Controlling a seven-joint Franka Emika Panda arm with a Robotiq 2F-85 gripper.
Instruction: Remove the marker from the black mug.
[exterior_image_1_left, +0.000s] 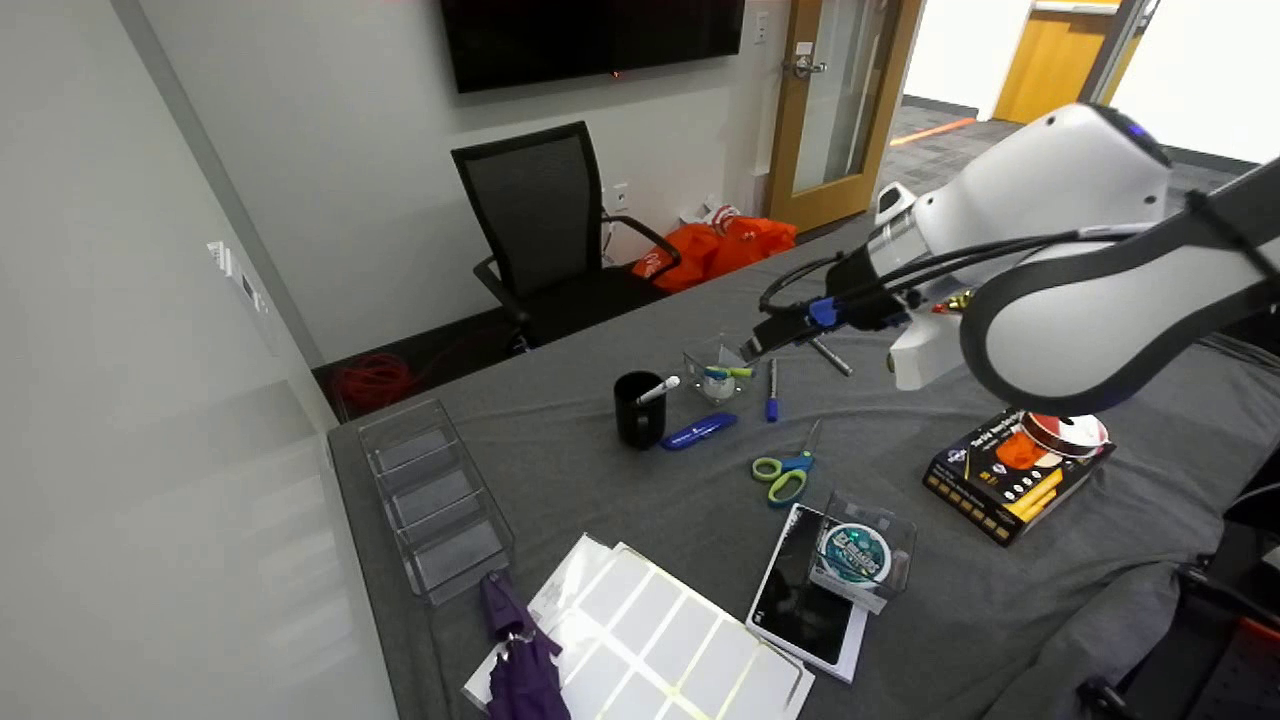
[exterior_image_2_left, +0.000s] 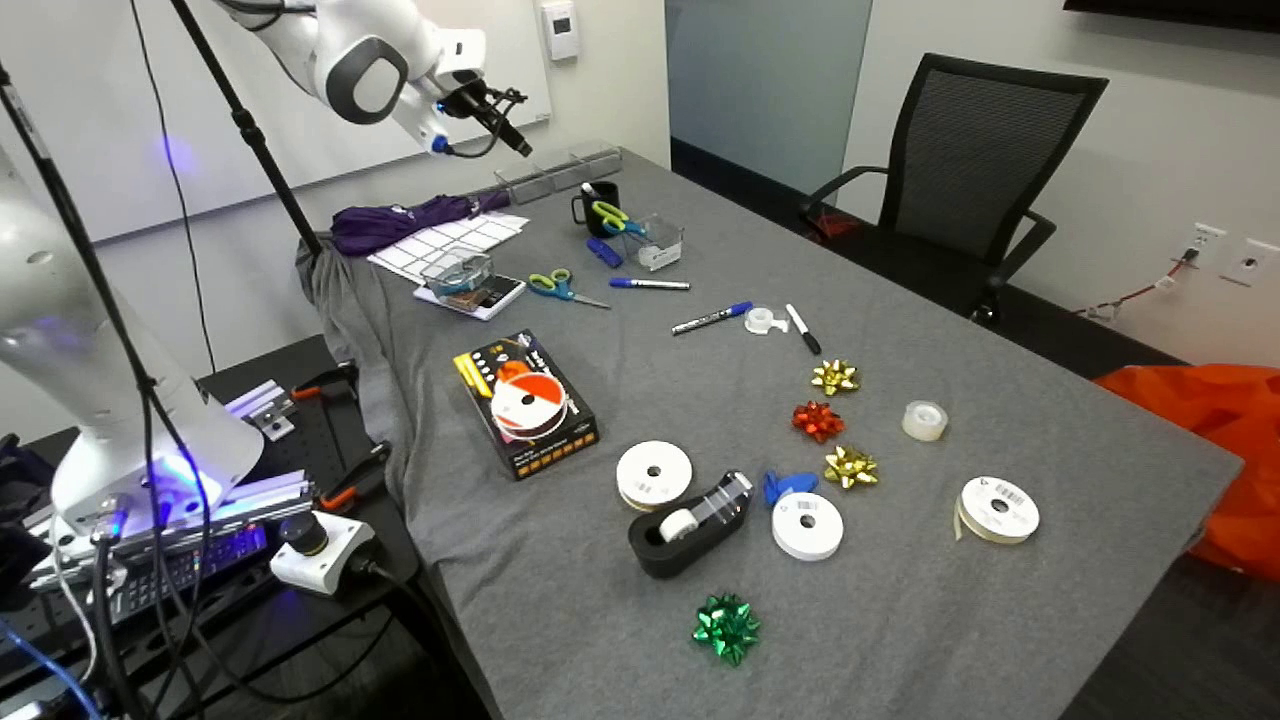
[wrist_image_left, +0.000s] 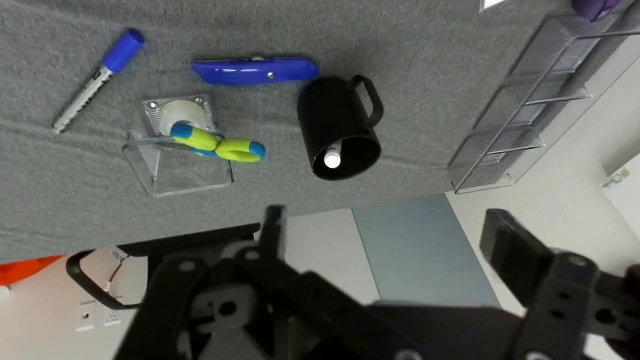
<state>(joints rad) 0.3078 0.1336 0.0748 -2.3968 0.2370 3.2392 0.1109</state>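
Observation:
The black mug (exterior_image_1_left: 630, 420) stands upright on the grey cloth. It also shows in an exterior view (exterior_image_2_left: 609, 194) and in the wrist view (wrist_image_left: 325, 115), handle out to its side. A white marker (exterior_image_1_left: 659, 389) leans in it with its end above the rim. The marker's round white end shows inside the mouth in the wrist view (wrist_image_left: 332, 158); its lower part is hidden. My gripper (wrist_image_left: 387, 217) is open with nothing between its fingers. It is up in the air, apart from the mug, in both exterior views (exterior_image_1_left: 752, 348) (exterior_image_2_left: 522, 150).
Beside the mug lie a blue box cutter (wrist_image_left: 255, 71) and a clear holder (wrist_image_left: 192, 187) with green-blue scissors and tape. A blue-capped marker (wrist_image_left: 97, 80) lies further off. A clear divided tray (exterior_image_1_left: 437, 500) stands near the wall. More scissors (exterior_image_1_left: 787, 468) lie in front.

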